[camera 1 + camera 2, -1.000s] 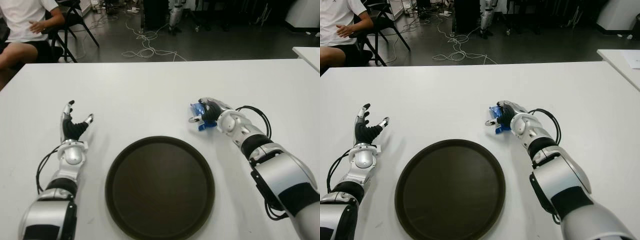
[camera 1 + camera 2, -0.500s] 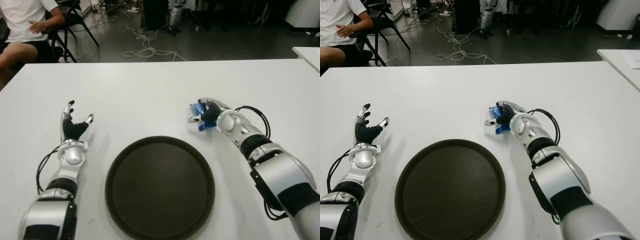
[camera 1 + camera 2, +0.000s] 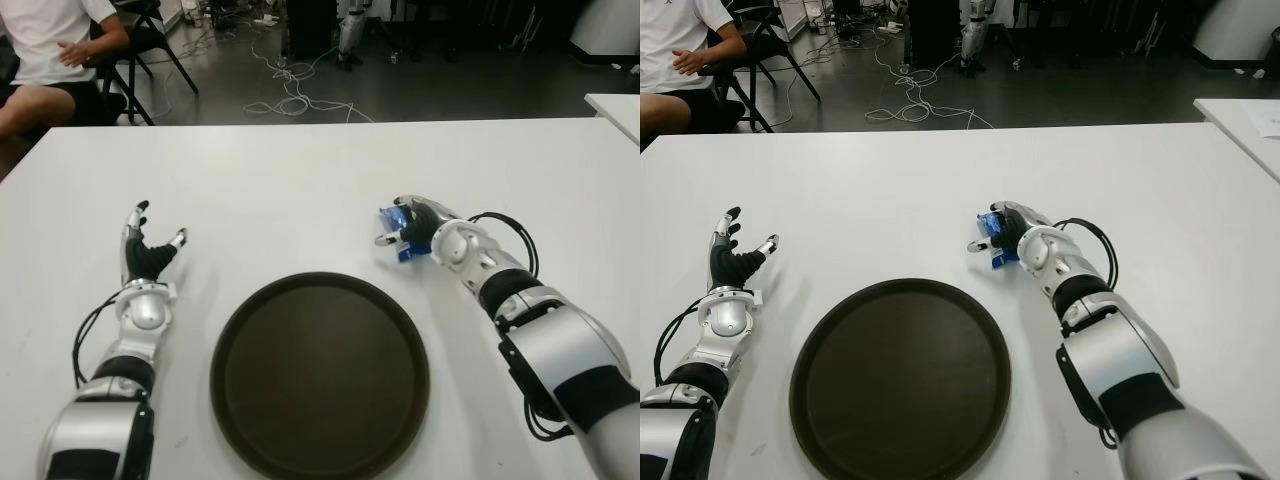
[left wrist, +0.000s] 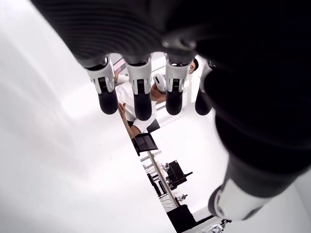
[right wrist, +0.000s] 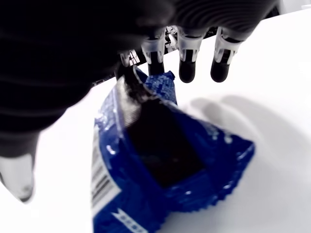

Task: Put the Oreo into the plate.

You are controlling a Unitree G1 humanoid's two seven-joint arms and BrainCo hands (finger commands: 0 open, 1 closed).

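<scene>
A blue Oreo pack (image 5: 160,170) lies on the white table (image 3: 300,190), just beyond the right rim of the round dark plate (image 3: 320,375). My right hand (image 3: 412,230) covers the pack, so only blue edges of the Oreo pack (image 3: 388,215) show in the eye views. In the right wrist view its fingers (image 5: 187,58) reach out past the pack and the thumb stands apart, not closed on it. To the left of the plate is my left hand (image 3: 148,250), idle, its fingers (image 4: 141,97) spread and holding nothing.
A person (image 3: 50,50) sits on a chair beyond the table's far left corner. Cables (image 3: 290,95) trail over the floor behind the table. The corner of another white table (image 3: 615,105) shows at the far right.
My right hand has shifted very slightly left over the Oreo pack. The left hand and the plate are unchanged.
</scene>
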